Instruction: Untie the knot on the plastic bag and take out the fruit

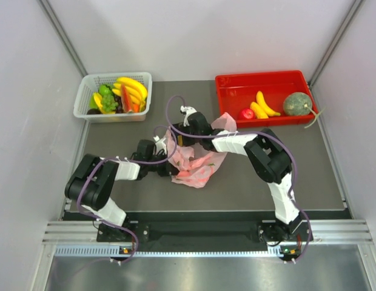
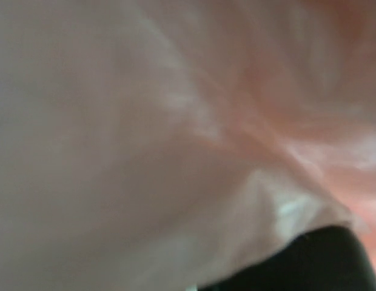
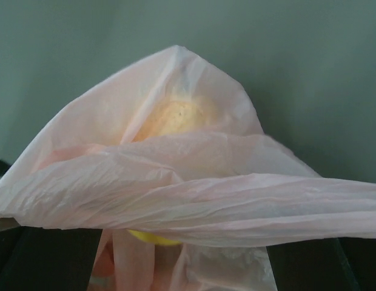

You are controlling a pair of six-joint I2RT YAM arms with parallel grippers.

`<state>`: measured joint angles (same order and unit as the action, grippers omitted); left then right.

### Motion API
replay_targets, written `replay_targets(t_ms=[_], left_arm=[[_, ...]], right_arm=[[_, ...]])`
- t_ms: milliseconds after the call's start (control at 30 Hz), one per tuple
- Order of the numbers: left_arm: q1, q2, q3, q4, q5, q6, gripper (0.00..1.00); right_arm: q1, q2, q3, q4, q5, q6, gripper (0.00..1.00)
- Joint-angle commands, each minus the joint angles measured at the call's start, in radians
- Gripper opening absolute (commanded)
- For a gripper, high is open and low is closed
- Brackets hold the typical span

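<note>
The left claw [image 1: 165,165] is pressed into the left edge of the plastic bag [image 1: 197,170]. Its camera shows only blurred pink film, so I cannot tell how its jaws stand. The bag lies crumpled on the desk [image 1: 145,194] between both claws. The right claw [image 1: 179,142] has its jaws wide apart, with film draped across them and nothing pinched. Just beyond it, a pale peach fruit [image 3: 176,115] shows through the film. Well right of that claw, the red tray [image 1: 236,91] holds yellow bananas [image 1: 264,104], a red fruit [image 1: 246,113] and a green melon [image 1: 297,103]. No knot is visible, so untying looks done and the unloading part done.
</note>
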<state>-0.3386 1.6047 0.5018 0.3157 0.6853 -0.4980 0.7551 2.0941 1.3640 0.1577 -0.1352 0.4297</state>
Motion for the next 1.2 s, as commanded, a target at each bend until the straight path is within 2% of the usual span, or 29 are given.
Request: replay_targets(t_ms=[0,67,167,300,500,600,733,800,867,1033,1100,1167], left_arm=[[-0.019,0.026,0.006,-0.030,-0.009,0.039,0.00],[-0.019,0.018,0.004,-0.035,-0.013,0.041,0.00],[-0.017,0.009,0.001,-0.036,-0.018,0.042,0.00],[-0.017,-0.002,-0.003,-0.036,-0.036,0.036,0.00],[-0.013,-0.052,-0.016,-0.047,-0.108,0.018,0.00],[-0.011,-0.084,-0.011,-0.073,-0.159,0.009,0.00],[-0.010,-0.109,0.015,-0.107,-0.213,-0.007,0.00],[-0.010,-0.121,0.026,-0.115,-0.231,-0.017,0.00],[-0.010,-0.130,0.043,-0.130,-0.268,-0.024,0.00],[-0.010,-0.147,0.095,-0.181,-0.339,-0.030,0.00],[-0.010,-0.158,0.110,-0.191,-0.355,-0.033,0.00],[-0.010,-0.167,0.116,-0.194,-0.363,-0.040,0.00]], right_arm=[[0.012,0.047,0.087,-0.021,0.040,0.033,1.00],[0.012,0.052,0.089,-0.032,0.080,0.044,0.94],[0.009,0.041,0.078,-0.061,0.129,0.044,0.65],[0.000,-0.023,0.026,-0.069,0.163,0.018,0.48],[-0.040,-0.236,-0.187,-0.078,0.160,-0.057,0.43],[-0.065,-0.341,-0.259,-0.145,0.135,-0.089,0.41],[-0.088,-0.431,-0.292,-0.289,0.033,-0.172,0.42],[-0.099,-0.431,-0.270,-0.424,-0.018,-0.222,0.42],[-0.103,-0.443,-0.272,-0.486,-0.047,-0.250,0.41],[-0.108,-0.522,-0.336,-0.550,-0.263,-0.327,0.44],[-0.109,-0.557,-0.347,-0.561,-0.390,-0.364,0.49],[-0.108,-0.571,-0.348,-0.567,-0.420,-0.374,0.51]])
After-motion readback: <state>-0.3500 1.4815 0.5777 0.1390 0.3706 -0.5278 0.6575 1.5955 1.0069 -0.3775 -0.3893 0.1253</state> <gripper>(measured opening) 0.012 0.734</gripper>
